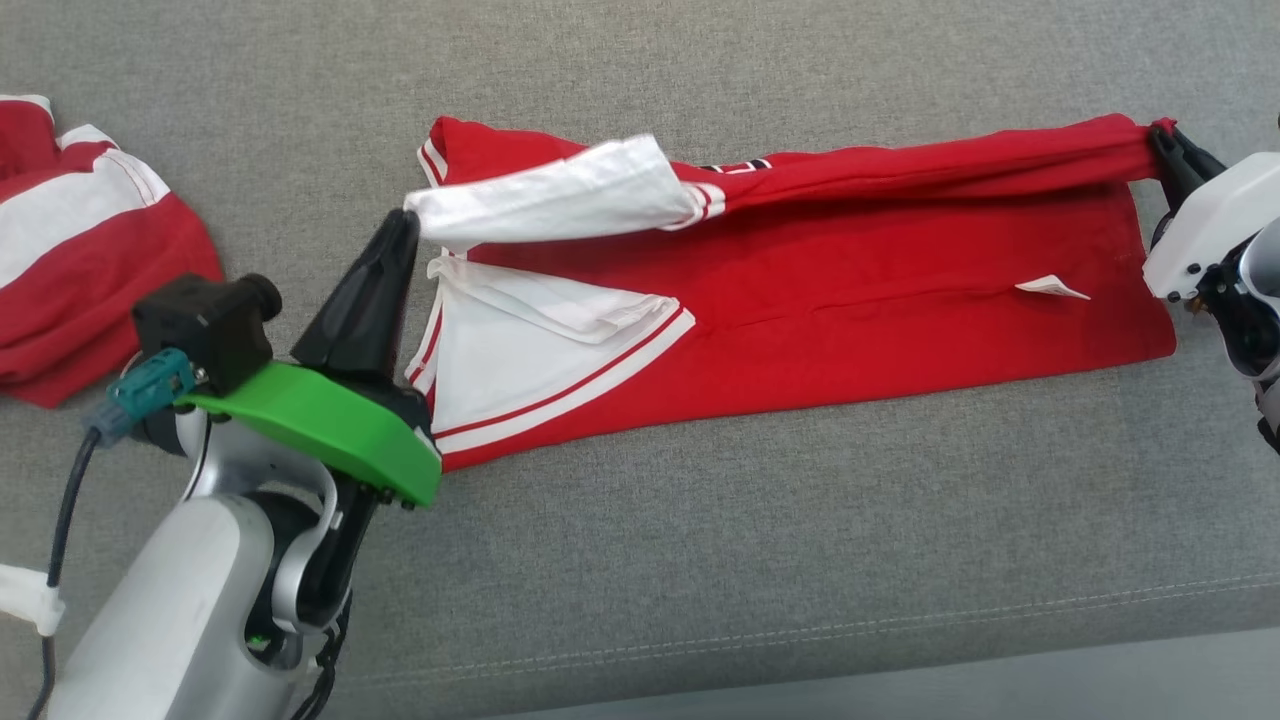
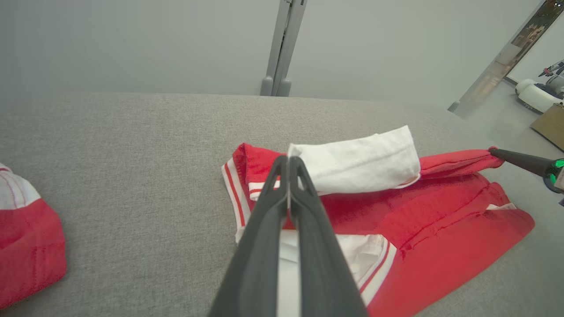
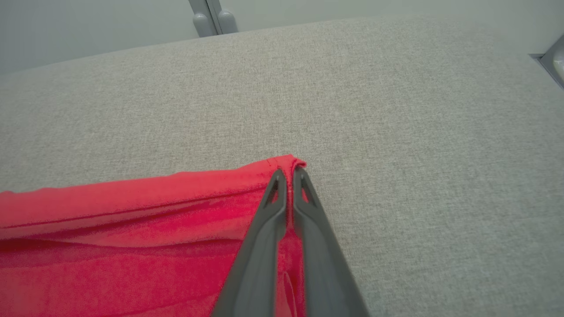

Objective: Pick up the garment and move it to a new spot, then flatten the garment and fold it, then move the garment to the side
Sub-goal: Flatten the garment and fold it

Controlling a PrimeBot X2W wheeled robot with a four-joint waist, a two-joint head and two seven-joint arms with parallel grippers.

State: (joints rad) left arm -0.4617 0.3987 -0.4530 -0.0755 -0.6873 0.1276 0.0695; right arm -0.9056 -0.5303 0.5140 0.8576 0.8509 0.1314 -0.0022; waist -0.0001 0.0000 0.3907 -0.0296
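The garment point(image 1: 800, 300) is a red shirt with white sleeves and red-and-white trim, spread lengthwise on the grey cushion. My left gripper point(image 1: 405, 222) is shut on the end of its white sleeve point(image 1: 560, 195), lifted a little above the rest. In the left wrist view the left gripper point(image 2: 289, 160) pinches that sleeve point(image 2: 361, 160). My right gripper point(image 1: 1160, 135) is shut on the garment's red hem corner at the far right, held taut. The right wrist view shows the right gripper point(image 3: 288, 171) clamped on that red edge point(image 3: 132, 211).
Another red-and-white garment point(image 1: 80, 230) lies bunched at the left edge of the cushion point(image 1: 700, 520). A small white label point(image 1: 1050, 288) shows on the red fabric. The cushion's front seam runs along the bottom; a grey post point(image 2: 282, 48) stands behind.
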